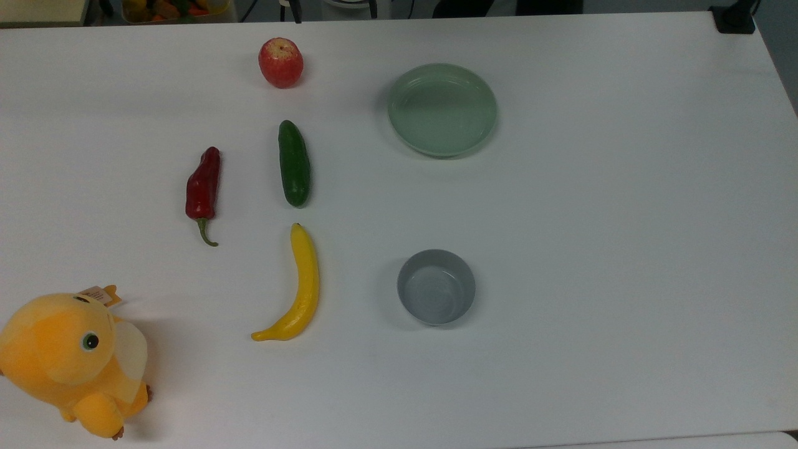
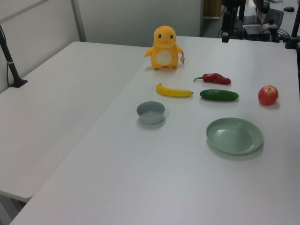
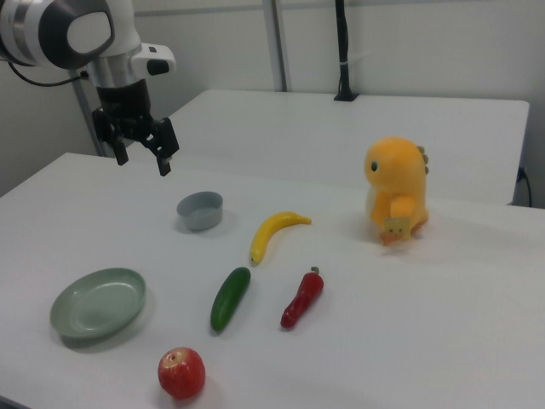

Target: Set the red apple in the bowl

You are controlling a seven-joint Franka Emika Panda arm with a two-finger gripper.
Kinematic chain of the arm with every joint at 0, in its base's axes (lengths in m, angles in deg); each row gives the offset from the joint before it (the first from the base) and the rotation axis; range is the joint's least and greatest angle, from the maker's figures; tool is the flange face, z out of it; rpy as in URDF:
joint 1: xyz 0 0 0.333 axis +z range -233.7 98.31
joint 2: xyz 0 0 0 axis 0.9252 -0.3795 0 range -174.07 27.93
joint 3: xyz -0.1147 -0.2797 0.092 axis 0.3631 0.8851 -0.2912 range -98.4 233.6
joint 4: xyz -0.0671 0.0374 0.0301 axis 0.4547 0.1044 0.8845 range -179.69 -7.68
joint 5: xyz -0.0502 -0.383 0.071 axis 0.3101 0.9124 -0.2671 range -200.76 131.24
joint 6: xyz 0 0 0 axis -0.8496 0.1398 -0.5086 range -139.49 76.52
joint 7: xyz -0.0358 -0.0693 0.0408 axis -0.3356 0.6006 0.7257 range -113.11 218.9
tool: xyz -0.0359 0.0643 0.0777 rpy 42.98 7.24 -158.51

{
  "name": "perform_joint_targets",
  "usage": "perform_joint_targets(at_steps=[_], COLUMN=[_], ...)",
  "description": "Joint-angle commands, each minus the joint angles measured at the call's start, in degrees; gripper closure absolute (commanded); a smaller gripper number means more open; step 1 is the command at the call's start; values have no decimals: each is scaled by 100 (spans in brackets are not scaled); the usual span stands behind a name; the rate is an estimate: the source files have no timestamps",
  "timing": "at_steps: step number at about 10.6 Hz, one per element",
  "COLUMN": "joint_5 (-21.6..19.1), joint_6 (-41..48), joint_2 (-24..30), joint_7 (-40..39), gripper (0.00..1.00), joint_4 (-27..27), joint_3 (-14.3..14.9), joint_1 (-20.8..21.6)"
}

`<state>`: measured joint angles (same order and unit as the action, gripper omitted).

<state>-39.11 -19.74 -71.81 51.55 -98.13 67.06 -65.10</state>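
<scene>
Nearest in the right view, round glossy red apple with a pale speckled top, alone on smooth white bench close to the front edge. Just beyond, shallow pale green dish, blunt dark cucumber, wrinkled red chili pepper. Farther on, curved yellow banana and small steep-sided grey bowl, empty, well apart from the apple, bare bench all around. Plush orange toy off toward the right view's right. Farthest back, white arm reaching down, black tool hanging above the bench behind the bowl, fingers spread apart, holding nothing.
</scene>
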Motion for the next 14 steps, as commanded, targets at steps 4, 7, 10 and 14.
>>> perform_joint_targets(at_steps=[4, 7, 10, 14], joint_5=[101, 101, 101, 468], joint_6=[-151, -81, 286, 895], joint_2=[24, 32, 41, 50], joint_7=[-119, -225, -1127, -1745], gripper=[0, 0, 0, 0], joint_4=[-109, -127, -381, -837], joint_3=[98, 142, 142, 212], joint_1=[75, 66, 48, -31])
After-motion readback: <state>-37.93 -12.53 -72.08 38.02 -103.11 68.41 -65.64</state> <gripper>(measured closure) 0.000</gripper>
